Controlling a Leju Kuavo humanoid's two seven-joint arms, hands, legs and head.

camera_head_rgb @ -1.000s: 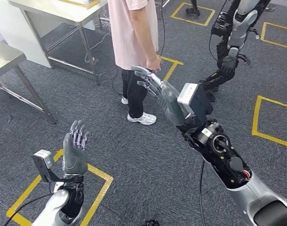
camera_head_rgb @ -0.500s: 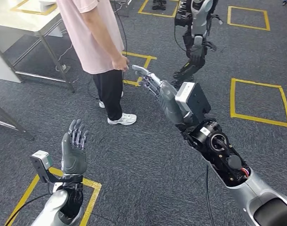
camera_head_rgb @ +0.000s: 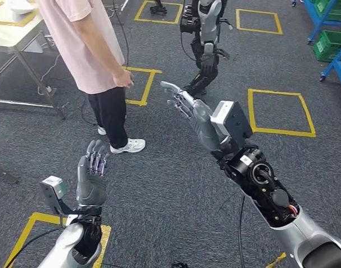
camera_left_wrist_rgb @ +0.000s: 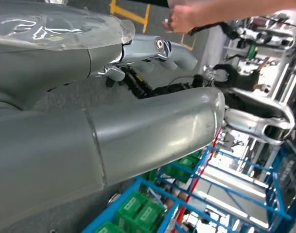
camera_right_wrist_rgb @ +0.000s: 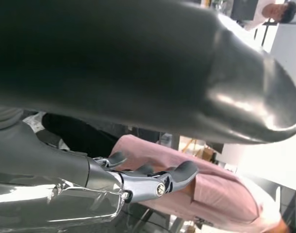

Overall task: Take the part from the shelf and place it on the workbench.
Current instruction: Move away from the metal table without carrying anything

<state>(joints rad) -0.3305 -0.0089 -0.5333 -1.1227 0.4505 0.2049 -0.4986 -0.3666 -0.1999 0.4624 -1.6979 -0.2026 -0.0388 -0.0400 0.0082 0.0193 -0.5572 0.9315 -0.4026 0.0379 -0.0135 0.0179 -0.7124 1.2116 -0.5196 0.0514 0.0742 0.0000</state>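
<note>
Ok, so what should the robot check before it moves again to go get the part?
1. Left hand free to grab: ok, it holds nothing and its fingers are apart.
2. Right hand free: ok, stretched forward and open, nothing in it.
3. Person out of the way: not ok, they stand close in front, with a hand near the right hand.
4. Shelf in sight: ok, a blue shelf with green bins stands ahead on the right.
5. Part spotted: cannot tell, no part can be made out from here.
6. Other robot clear of the path: cannot tell, it stands ahead on the grey floor.
</note>
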